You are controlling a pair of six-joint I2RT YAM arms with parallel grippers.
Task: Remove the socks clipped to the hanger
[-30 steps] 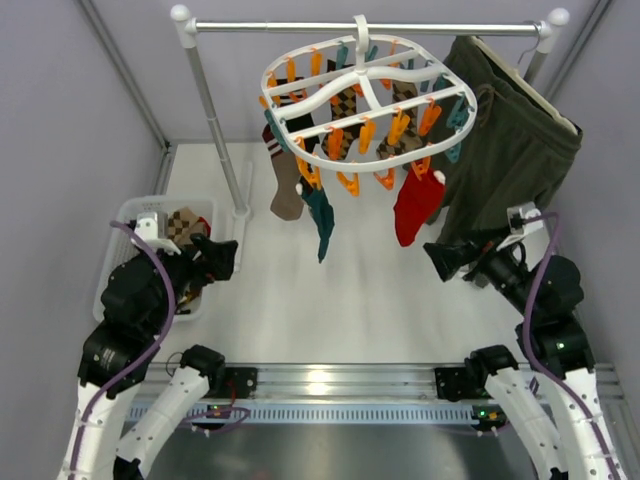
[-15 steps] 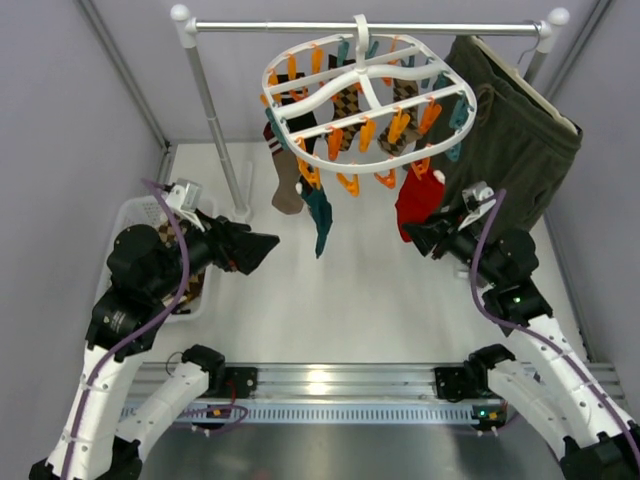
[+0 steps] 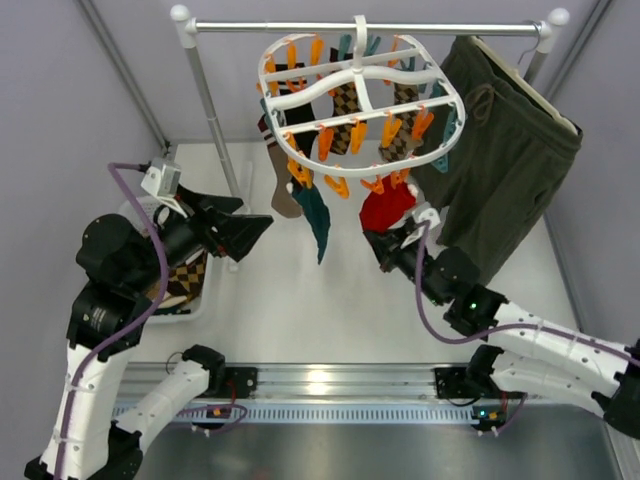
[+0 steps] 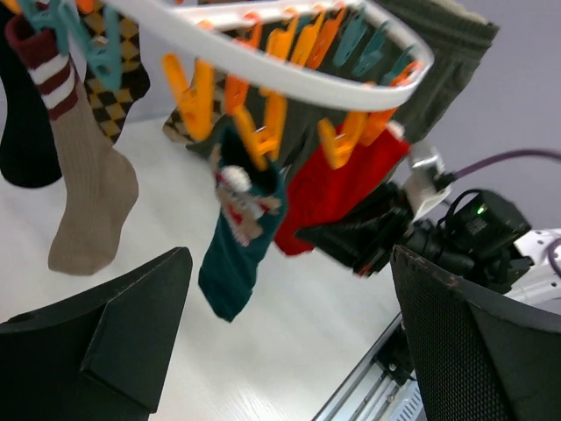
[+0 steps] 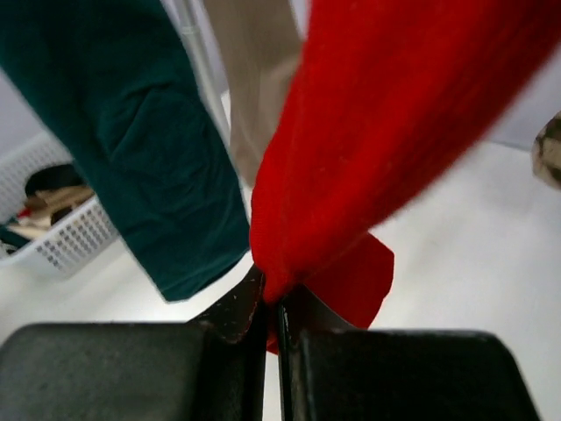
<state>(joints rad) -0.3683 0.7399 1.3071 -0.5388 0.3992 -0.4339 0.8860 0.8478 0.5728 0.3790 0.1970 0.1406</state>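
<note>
Hanger (image 3: 358, 80): round white plastic frame, orange and teal clips, hung on steel rail (image 3: 280, 27), upper centre of overhead view.
Socks clipped, one each: red sock (image 5: 377, 132), fuzzy; teal sock (image 4: 237, 254), smooth knit; tan sock (image 4: 88, 202), ribbed; black sock (image 4: 22, 140). Argyle count unclear.
Right gripper (image 5: 272, 303): jaws closed, pinching red sock's lower edge.
Left gripper (image 3: 250, 232): jaws wide open, empty, left of centre.

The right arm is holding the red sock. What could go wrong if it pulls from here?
1. The right fingers pinch only the lower edge of the red sock, so it may slip out.
2. The orange clip above it may not let go. The pull could then tilt the hanger or swing it on the rail.
</note>
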